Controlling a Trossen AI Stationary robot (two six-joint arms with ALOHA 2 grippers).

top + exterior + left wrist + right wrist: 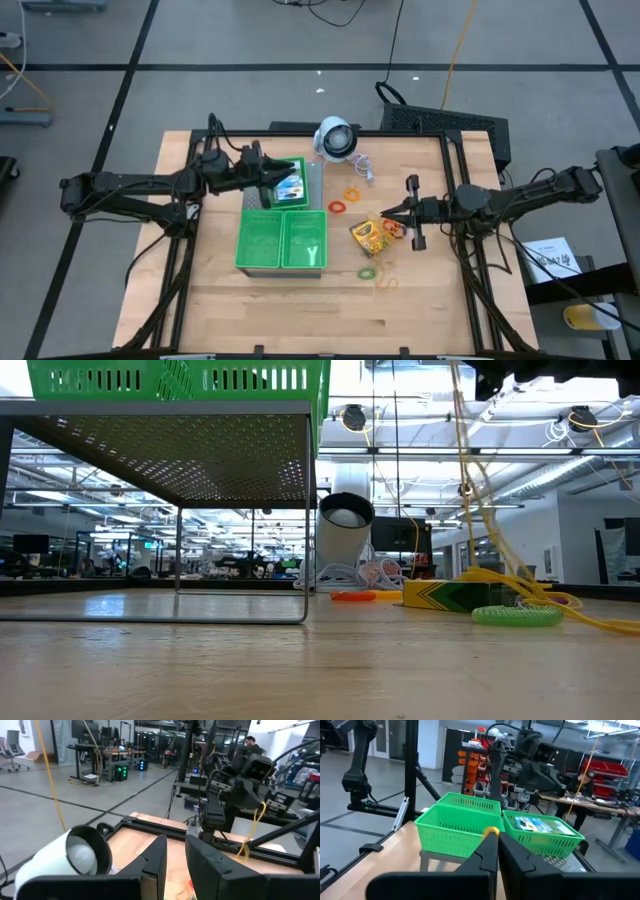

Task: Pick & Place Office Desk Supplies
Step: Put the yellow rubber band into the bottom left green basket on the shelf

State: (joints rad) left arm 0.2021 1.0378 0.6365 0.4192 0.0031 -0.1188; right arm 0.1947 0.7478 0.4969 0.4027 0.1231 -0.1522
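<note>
My left gripper (pixel 297 174) (pixel 176 865) hovers open over the far green tray (pixel 300 165), with nothing between its fingers. A blue-and-white package (pixel 291 187) (pixel 538 824) lies in that tray. My right gripper (pixel 383 214) (pixel 497 840) is raised right of the trays and shut on a tan-yellow rubber band (pixel 254 827). Below it a crayon box (pixel 369 236) (pixel 450 595) lies flat on the table. Orange (pixel 350 193), red (pixel 338 207), green (pixel 368 272) (pixel 517 616) and yellow (pixel 385 282) bands lie loose on the wood. My right gripper pinches the tan-yellow rubber band between its two fingertips; a short yellow bend (pixel 491 831) shows just past them. The fingers lie about level, coming from the table's right. The rest of the band (pixel 250 840) hangs slack below the fingers.
Two joined green trays (pixel 282 240) (pixel 455 827) sit on a grey mesh stand (pixel 160 450) with thin legs, nearer than the far tray. A white round device (pixel 335 138) (pixel 345 530) with a cord stands at the far edge. Bare wood lies toward the near edge.
</note>
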